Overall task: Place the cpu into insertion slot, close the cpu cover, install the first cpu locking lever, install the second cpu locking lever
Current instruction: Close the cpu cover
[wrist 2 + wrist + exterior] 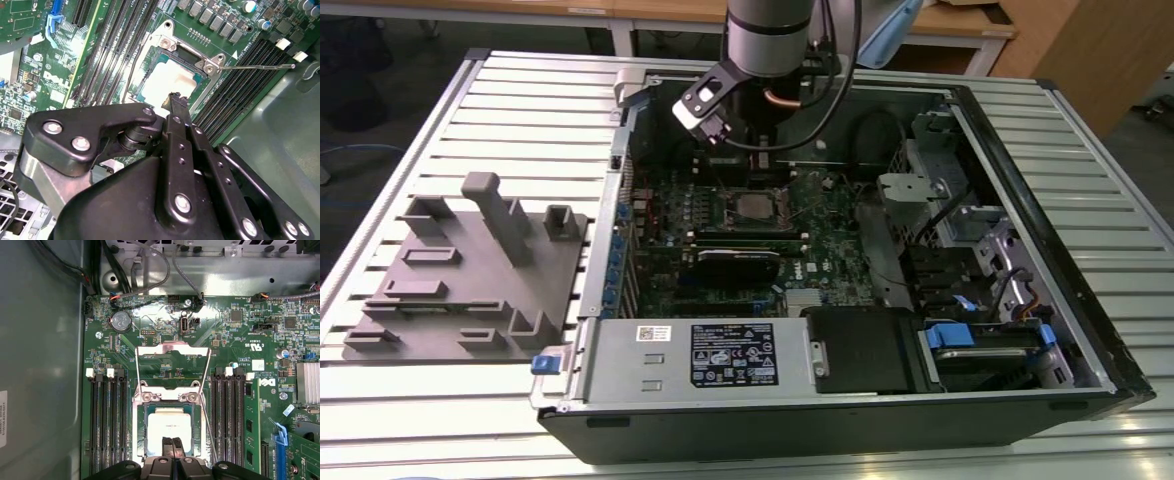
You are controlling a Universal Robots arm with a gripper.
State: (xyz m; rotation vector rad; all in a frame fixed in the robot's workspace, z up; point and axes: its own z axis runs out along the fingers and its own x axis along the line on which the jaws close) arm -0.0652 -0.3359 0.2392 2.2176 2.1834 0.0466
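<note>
— What is in the case (854, 432)?
— It lies open-topped on the table (520, 90). Inside is the green board (827, 225), which carries the slot (141, 427). A black card (740, 265) sits just beside the slot, and a labelled power supply (707, 355) is well apart from the slot, by a case wall. A grey fixture (467, 260) rests on the table outside the case, also well apart from the slot.
— And in the slot?
— The cpu (172, 420). It is square with a pale silvery top, and it lies flat inside the slot's frame with its edges parallel to the frame.
— The cover?
— The cover (172, 346) stands raised at one edge of the slot, off the cpu, and the board shows through its window. A thin lever (260, 65) juts from a corner of the slot across the memory slots (107, 425) that flank the slot.
— The gripper?
— The gripper (172, 442) hangs over the slot. Its fingers are pressed together with nothing between them, and the tips are over the cpu's edge.
— Anything unclear?
— I cannot tell whether the tips touch the cpu. In the first wrist view they cover part of its edge. In the second wrist view the gripper's body hides one side of the slot, and glare whitens the cpu's top. In the exterior view the arm (774, 30) is cut off at the picture's edge.
</note>
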